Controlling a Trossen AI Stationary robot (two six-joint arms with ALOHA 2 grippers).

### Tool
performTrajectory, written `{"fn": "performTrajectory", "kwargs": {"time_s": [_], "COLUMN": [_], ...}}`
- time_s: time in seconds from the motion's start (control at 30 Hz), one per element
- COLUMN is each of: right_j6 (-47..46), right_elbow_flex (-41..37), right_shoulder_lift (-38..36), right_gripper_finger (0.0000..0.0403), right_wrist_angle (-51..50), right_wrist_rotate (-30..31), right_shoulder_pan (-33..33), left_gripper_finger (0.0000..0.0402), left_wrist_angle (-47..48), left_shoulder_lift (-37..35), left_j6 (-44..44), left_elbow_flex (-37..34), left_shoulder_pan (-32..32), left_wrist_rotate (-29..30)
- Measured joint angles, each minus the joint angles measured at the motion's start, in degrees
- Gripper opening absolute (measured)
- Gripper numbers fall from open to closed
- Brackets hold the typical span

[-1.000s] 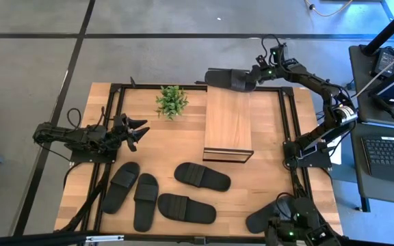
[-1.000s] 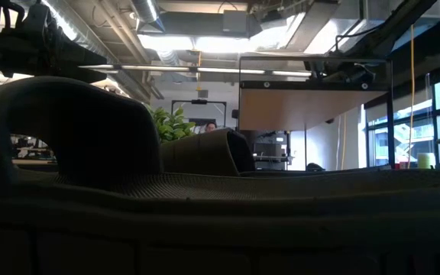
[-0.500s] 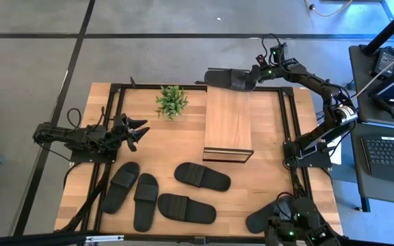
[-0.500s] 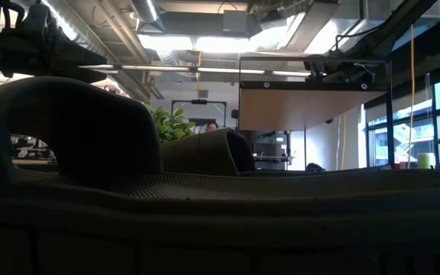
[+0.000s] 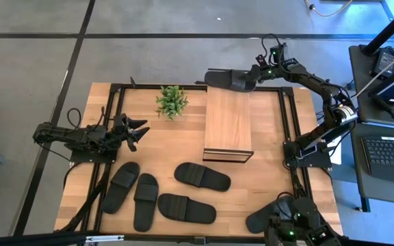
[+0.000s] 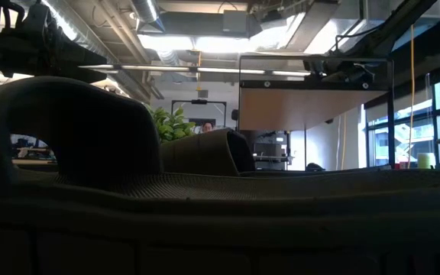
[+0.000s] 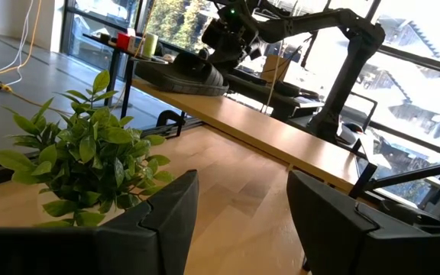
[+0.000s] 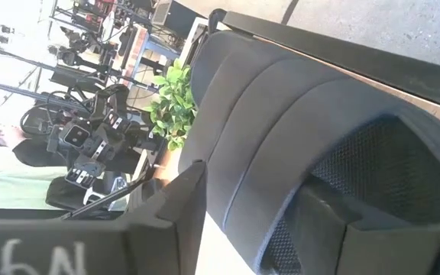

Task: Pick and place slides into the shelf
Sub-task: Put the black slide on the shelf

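One black slide [image 5: 226,79] lies across the far end of the shelf's [image 5: 228,124] light wood top, its sole [image 7: 176,76] on the board and one end sticking out toward the table's left. My right gripper [image 5: 254,74] is at that slide's right end, its fingers apart on either side of the strap [image 8: 281,114]. Several more slides lie on the table near the front: [image 5: 120,186], [image 5: 202,176], [image 5: 187,208]. My left gripper [image 5: 139,130] waits open at the table's left, holding nothing. My right gripper has the slide's ribbed strap [image 8: 228,168] between its two spread fingers, one finger [image 8: 342,221] at the strap's opening over the footbed, the other [image 8: 166,214] outside. I cannot tell whether either finger touches it. The slide lies flat on the shelf's top.
A small potted plant [image 5: 172,101] stands at the far side, left of the shelf. Another slide [image 5: 269,217] lies at the near right corner, and one [image 6: 75,130] fills the low view. Black frame rails [image 5: 287,123] run along the table's edges.
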State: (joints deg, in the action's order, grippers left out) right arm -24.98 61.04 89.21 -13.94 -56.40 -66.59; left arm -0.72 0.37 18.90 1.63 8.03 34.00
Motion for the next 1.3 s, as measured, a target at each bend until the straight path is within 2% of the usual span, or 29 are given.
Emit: {"fn": "performTrajectory", "kwargs": {"time_s": [0.37, 0.6, 0.8, 1.3], "right_j6": [-0.20, 6.04, 10.51, 10.60], "right_elbow_flex": [2.02, 4.41, 4.68, 4.82], "right_shoulder_lift": [0.00, 0.00, -0.01, -0.02], "right_gripper_finger": [0.0163, 0.0163, 0.0163, 0.0163], "right_wrist_angle": [-0.19, -9.53, -13.03, -13.37], "right_wrist_rotate": [0.28, 8.73, 11.56, 12.37], "right_shoulder_pan": [0.02, 0.00, 0.02, 0.02], "left_gripper_finger": [0.0195, 0.0195, 0.0195, 0.0195], "left_wrist_angle": [0.00, -0.01, -0.01, -0.01], "left_shoulder_lift": [0.00, 0.01, -0.01, 0.00], "left_j6": [0.10, 0.20, 0.15, 0.15], "left_elbow_flex": [-0.01, 0.00, 0.00, 0.00], "left_shoulder_pan": [-0.01, 0.01, 0.00, -0.02], "left_wrist_rotate": [0.01, 0.00, 0.00, 0.00]}}
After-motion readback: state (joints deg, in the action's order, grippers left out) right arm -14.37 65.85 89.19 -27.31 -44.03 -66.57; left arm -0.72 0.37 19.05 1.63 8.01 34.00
